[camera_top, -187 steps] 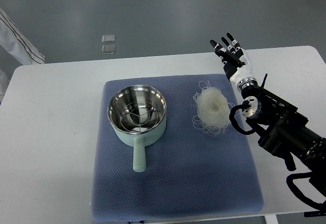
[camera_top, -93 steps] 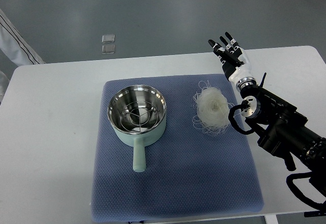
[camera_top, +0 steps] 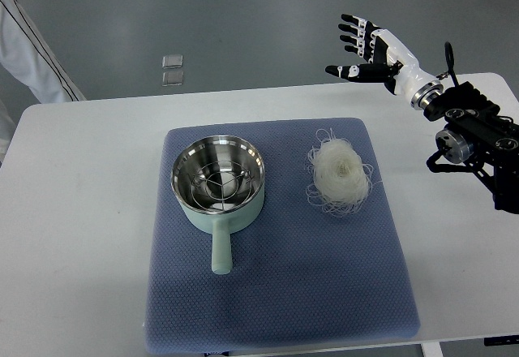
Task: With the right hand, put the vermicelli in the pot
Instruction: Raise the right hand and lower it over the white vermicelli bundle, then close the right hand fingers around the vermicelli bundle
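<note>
A white nest of vermicelli [camera_top: 340,176] lies on the blue mat [camera_top: 276,292], right of centre. A pale green pot [camera_top: 218,183] with a steel inside and a wire rack stands to its left, its handle pointing toward the near edge. My right hand [camera_top: 363,47] is open, fingers spread, held in the air beyond the far edge of the table, above and to the right of the vermicelli. It holds nothing. The left arm does not show.
The mat lies on a white table [camera_top: 81,211]. A person's white sleeve [camera_top: 32,57] shows at the far left edge. Two small clear squares [camera_top: 172,69] lie on the grey floor behind the table.
My right arm has swung up and to the right, and the hand has turned so the fingers point left. The sleeve at the left has moved further into view. The vermicelli and pot have not moved.
</note>
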`<action>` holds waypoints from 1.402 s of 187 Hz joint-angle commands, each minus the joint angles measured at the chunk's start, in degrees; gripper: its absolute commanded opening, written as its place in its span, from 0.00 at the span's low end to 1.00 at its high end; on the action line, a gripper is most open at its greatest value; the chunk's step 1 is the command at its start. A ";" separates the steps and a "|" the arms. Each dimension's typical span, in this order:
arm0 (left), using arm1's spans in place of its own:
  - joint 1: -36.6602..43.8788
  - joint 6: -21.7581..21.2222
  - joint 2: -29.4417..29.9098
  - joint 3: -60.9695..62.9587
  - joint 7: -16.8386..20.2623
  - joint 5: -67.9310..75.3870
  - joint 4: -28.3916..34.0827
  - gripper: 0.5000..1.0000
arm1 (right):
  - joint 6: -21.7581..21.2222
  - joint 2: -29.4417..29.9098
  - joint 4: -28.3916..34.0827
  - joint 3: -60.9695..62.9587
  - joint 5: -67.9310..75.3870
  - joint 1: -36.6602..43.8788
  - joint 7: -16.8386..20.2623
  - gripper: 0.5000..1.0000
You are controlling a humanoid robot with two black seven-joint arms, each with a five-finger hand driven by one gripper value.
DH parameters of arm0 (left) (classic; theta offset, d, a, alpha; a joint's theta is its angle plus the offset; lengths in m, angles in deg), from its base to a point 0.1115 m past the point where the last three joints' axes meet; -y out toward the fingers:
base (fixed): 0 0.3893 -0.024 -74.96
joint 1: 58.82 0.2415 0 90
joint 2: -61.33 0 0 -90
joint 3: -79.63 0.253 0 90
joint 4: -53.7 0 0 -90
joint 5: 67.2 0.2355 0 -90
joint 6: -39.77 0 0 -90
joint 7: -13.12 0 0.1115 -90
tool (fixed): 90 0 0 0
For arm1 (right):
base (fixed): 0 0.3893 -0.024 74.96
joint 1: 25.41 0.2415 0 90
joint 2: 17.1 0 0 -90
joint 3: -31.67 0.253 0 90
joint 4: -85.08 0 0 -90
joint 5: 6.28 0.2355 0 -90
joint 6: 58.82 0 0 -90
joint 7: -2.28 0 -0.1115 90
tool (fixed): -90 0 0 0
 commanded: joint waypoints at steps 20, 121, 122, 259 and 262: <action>0.01 0.00 0.00 0.00 0.00 0.00 0.00 1.00 | -8.98 -10.21 10.17 -7.00 -23.30 4.80 -0.14 0.86; 0.01 0.00 0.00 0.18 0.00 0.00 0.00 1.00 | -18.65 -10.91 19.66 -22.99 -58.89 21.06 -0.40 0.85; 0.01 0.00 0.00 0.18 0.00 0.00 0.00 1.00 | -18.65 -10.91 19.66 -23.00 -58.89 21.06 -0.40 0.85; 0.01 0.00 0.00 0.18 0.00 0.00 0.00 1.00 | -10.56 -6.34 12.80 -31.00 -61.88 17.28 -0.23 0.83; 0.01 0.00 0.00 0.18 0.00 0.00 0.00 1.00 | -10.56 -6.34 12.80 -31.00 -61.88 17.19 -0.23 0.83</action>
